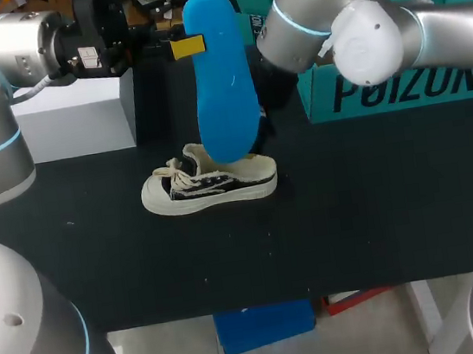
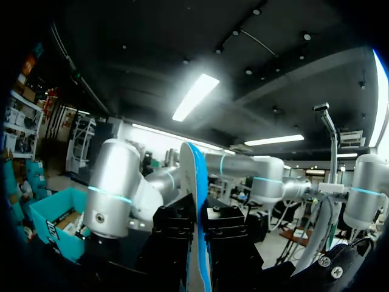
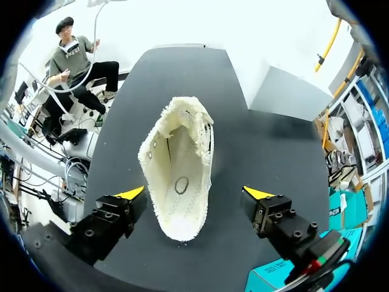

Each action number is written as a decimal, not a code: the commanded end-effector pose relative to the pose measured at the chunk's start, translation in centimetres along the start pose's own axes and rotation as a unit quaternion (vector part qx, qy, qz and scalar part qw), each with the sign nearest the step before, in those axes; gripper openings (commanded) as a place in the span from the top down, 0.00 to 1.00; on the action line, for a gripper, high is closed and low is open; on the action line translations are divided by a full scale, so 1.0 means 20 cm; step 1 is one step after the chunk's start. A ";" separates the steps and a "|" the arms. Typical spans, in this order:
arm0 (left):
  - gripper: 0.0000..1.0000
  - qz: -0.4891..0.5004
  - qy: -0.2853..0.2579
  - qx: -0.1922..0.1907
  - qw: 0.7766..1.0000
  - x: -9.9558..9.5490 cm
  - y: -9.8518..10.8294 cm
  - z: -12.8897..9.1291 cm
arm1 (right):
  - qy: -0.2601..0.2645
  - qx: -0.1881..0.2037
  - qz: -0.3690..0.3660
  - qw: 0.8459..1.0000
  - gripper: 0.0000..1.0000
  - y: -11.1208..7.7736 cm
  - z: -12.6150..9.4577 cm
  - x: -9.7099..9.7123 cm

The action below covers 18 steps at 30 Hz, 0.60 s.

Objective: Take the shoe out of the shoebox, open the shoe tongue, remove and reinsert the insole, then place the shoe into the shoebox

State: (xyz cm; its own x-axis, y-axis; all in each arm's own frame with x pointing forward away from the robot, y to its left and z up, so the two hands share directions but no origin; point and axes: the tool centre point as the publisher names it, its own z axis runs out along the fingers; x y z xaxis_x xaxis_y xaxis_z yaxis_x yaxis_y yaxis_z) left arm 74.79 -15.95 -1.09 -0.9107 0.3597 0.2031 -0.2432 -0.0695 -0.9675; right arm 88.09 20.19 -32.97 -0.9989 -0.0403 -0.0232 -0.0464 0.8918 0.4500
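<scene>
Shoe out, insole out: the shoe [image 1: 211, 183] stands on its sole on the black table [image 1: 380, 210], well clear of the teal shoebox [image 1: 399, 86]. Its mouth gapes wide and the footbed looks bare in my right wrist view. By my reckoning, reinserting the insole and boxing the shoe remain.

My left gripper [image 1: 189, 46] reaches in level from the left, clamped on the blue insole [image 1: 221, 74]. The insole hangs upright, its lower end well above the level of the shoe. My right gripper [image 3: 194, 193] points straight down over the shoe, fingers spread to either side and touching nothing.
</scene>
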 end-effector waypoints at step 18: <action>1.00 0.001 -0.002 0.000 1.000 0.00 0.01 0.01 | -0.035 -0.200 -0.011 0.979 0.00 -0.14 0.07 0.05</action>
State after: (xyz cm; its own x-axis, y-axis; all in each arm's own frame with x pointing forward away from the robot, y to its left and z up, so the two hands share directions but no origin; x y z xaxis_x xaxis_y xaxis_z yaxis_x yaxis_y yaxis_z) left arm 74.79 -15.95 -1.09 -0.9107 0.3597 0.2031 -0.2432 -0.0696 -0.9675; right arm 87.40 18.50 -34.78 -0.9961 -0.0243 -0.0853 -0.0756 0.7352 0.6736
